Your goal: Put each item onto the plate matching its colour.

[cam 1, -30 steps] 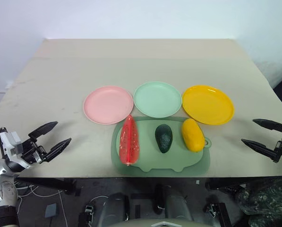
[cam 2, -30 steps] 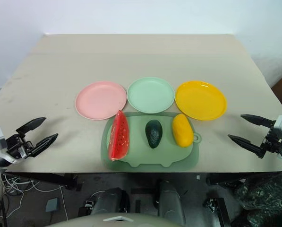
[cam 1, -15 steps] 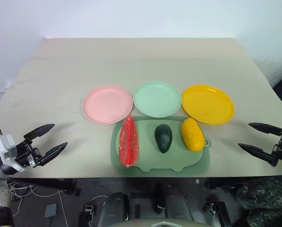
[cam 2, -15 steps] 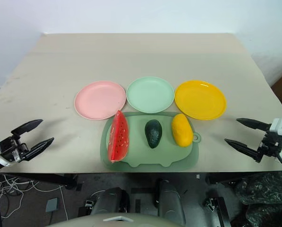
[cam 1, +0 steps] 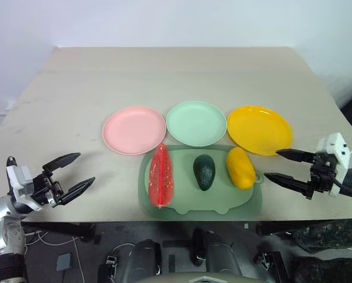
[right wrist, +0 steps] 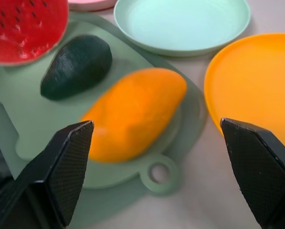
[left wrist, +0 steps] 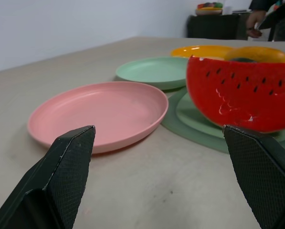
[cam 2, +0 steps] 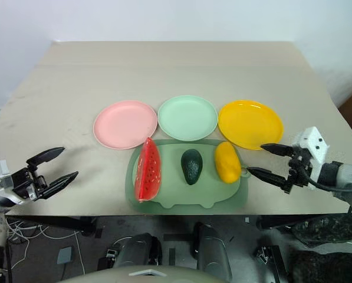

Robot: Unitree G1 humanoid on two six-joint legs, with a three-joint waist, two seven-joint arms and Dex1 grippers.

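Lengthwise, watermelon slice pointing toward pink plate (mango likewise upright-lying)

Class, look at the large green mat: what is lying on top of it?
On the green mat lie three toy foods: the watermelon slice, the dark avocado and the yellow mango. The mat surface directly beneath each one is covered from view.

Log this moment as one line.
stage: reaching | right gripper: open, near mango | left gripper: open | watermelon slice, avocado: on mat | plates: empty
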